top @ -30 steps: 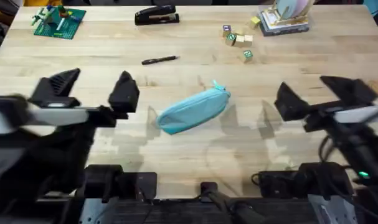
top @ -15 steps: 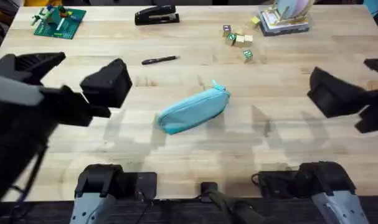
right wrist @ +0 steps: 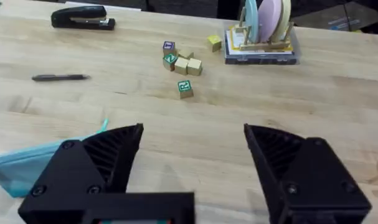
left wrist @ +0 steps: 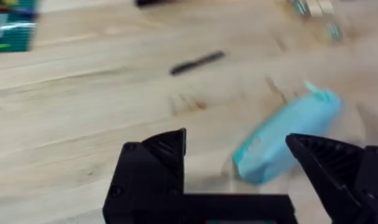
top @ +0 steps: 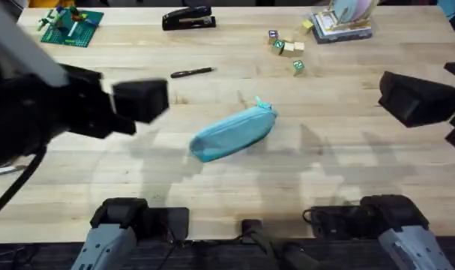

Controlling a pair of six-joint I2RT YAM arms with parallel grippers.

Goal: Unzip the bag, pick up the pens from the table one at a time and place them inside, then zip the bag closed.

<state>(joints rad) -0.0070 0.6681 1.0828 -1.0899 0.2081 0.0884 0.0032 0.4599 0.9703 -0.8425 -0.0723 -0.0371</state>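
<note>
Teal bag (top: pixel 232 133) lies apparently zipped, pen (top: pixel 192 73) apart.

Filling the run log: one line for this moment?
bag: zipped, on table | pen: untouched | left end effector: open | right end effector: open

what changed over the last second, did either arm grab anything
Both arms rose, and the right end effector swung outward, away from the bag. Both are open, holding nothing. Bag and pen stayed put on the table.
</note>
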